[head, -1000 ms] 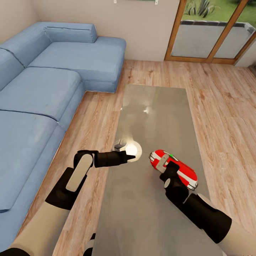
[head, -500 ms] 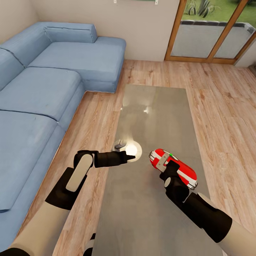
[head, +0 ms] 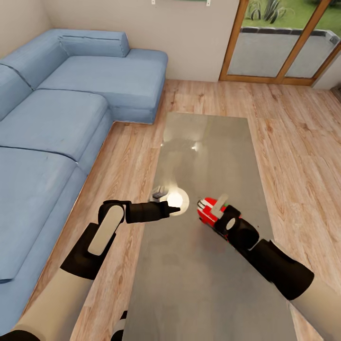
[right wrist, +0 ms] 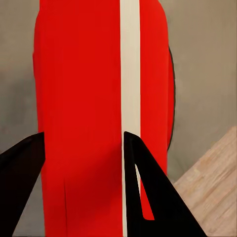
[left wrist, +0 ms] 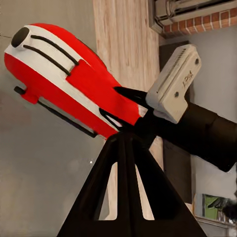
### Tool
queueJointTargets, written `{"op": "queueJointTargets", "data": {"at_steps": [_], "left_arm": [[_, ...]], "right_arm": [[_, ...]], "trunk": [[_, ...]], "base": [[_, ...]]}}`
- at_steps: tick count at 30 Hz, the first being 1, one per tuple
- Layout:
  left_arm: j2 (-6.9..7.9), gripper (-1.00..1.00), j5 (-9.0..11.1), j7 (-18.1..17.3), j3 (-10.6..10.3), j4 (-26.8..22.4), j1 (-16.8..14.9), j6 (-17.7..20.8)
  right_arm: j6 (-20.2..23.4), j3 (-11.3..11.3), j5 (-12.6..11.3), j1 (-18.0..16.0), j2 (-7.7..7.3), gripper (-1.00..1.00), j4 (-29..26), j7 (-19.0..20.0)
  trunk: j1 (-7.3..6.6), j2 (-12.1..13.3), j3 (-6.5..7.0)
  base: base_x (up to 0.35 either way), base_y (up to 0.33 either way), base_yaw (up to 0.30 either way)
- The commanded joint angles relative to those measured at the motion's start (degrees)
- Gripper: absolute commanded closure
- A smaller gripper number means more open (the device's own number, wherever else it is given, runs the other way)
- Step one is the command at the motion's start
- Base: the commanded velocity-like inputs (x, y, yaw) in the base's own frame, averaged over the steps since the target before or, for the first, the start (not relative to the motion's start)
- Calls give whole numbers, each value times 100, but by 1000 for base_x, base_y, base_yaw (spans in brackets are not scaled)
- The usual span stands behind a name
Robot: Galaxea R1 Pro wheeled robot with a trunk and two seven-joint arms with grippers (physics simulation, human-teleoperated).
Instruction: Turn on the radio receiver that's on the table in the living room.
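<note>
Two arms over table (head: 208,156); right gripper (head: 226,222) nearer, fingers closed on radio's two sides, aligned with its long axis, gripping it; left gripper (head: 166,208) closed, empty

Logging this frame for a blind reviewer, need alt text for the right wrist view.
A red radio receiver with a white stripe is held up above the grey table, between the right pincer fingers, which stand apart. Wood floor shows at one corner.
</note>
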Motion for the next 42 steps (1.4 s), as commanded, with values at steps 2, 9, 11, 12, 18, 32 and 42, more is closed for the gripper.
{"op": "queueJointTargets", "data": {"at_steps": [2,9,11,12,18,32,42], "left_arm": [[4,100,2,0,0,-1,0,-3],[-1,100,2,0,0,-1,0,-5],[-1,100,-1,0,0,-1,0,-5],[-1,100,-3,0,0,-1,0,-6],[6,100,-7,0,0,7,0,-6],[14,100,-3,-4,-3,7,0,-6],[16,100,-7,0,-7,8,0,-6]], "right_arm": [[0,-49,125,-231,-186,100,7,632],[0,-84,64,-540,-347,100,46,1352],[0,-114,52,-643,-357,100,106,1561],[0,-142,49,-708,-360,100,158,1717],[0,-315,53,-970,-557,100,396,2979],[0,-600,58,-985,-576,100,905,3859],[0,-593,84,-985,-489,100,1519,3891]], "trunk": [[-1,0,0],[-1,0,0],[-1,0,0],[-1,0,0],[-1,0,0],[-1,0,0],[-1,0,0]], "base": [[0,0,0],[0,0,0],[0,0,0],[0,0,0],[0,0,0],[0,0,0],[0,0,0]]}}
